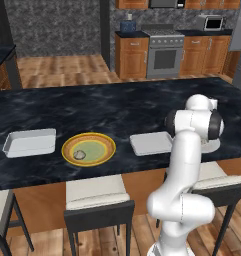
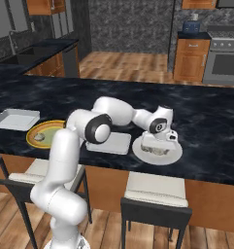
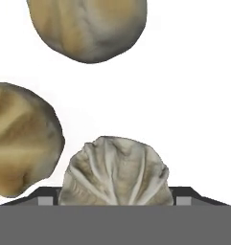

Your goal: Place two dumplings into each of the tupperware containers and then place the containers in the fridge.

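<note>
Item: gripper, our jaws spread astride a dumpling on the white plate, positioned for pickup.

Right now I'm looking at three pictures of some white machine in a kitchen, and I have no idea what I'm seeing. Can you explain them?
It is a white robot arm with a two-finger hand, in a computer-drawn kitchen. Two pictures come from cameras behind the arm, one on its left and one on its right. The close-up comes from a camera on the hand itself. On the black counter lie a left tray, a middle tray, a green plate holding a lone dumpling, and a white plate with more dumplings. The hand is down over the white plate, with the nearest dumpling between its fingertips. Whether it grips it, I cannot tell.
</note>
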Motion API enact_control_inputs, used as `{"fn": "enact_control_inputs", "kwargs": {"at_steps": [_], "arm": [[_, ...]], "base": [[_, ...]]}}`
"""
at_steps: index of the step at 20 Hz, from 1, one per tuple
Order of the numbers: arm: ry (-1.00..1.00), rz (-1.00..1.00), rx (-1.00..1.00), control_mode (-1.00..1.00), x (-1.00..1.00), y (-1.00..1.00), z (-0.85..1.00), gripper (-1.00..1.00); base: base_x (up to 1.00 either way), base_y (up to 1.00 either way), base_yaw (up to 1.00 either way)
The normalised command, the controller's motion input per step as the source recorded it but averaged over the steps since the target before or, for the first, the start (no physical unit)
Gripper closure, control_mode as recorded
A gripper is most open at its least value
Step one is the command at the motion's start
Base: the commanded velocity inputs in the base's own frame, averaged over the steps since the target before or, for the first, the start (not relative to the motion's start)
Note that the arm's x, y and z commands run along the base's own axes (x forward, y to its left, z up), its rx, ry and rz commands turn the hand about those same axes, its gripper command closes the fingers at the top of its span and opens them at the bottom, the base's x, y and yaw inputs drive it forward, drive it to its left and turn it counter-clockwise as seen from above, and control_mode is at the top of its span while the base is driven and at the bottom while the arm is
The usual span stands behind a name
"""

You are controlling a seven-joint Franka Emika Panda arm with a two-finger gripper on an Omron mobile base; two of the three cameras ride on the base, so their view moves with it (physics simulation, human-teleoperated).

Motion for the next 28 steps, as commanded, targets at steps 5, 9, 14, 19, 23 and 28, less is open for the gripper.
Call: {"fn": "enact_control_inputs", "kwargs": {"at_steps": [5, 9, 14, 19, 23, 28], "arm": [[0.00, -0.01, 0.00, -1.00, -0.02, 0.24, 0.49, 1.00], [0.00, -0.04, 0.00, -1.00, -0.08, 0.38, 0.42, 1.00], [0.00, 0.00, -0.07, -1.00, 0.00, 0.94, 0.09, 1.00], [0.00, 0.00, -0.10, -1.00, 0.00, 1.00, 0.00, 1.00], [0.00, 0.00, -0.04, -1.00, 0.00, 0.98, 0.00, 1.00], [0.00, 0.00, 0.00, -1.00, 0.06, 0.62, 0.00, 1.00]], "base": [[0.00, 0.00, 0.00], [0.00, 0.00, 0.00], [0.00, 0.00, 0.00], [0.00, 0.00, 0.00], [0.00, 0.00, 0.00], [0.00, 0.00, 0.00]]}}
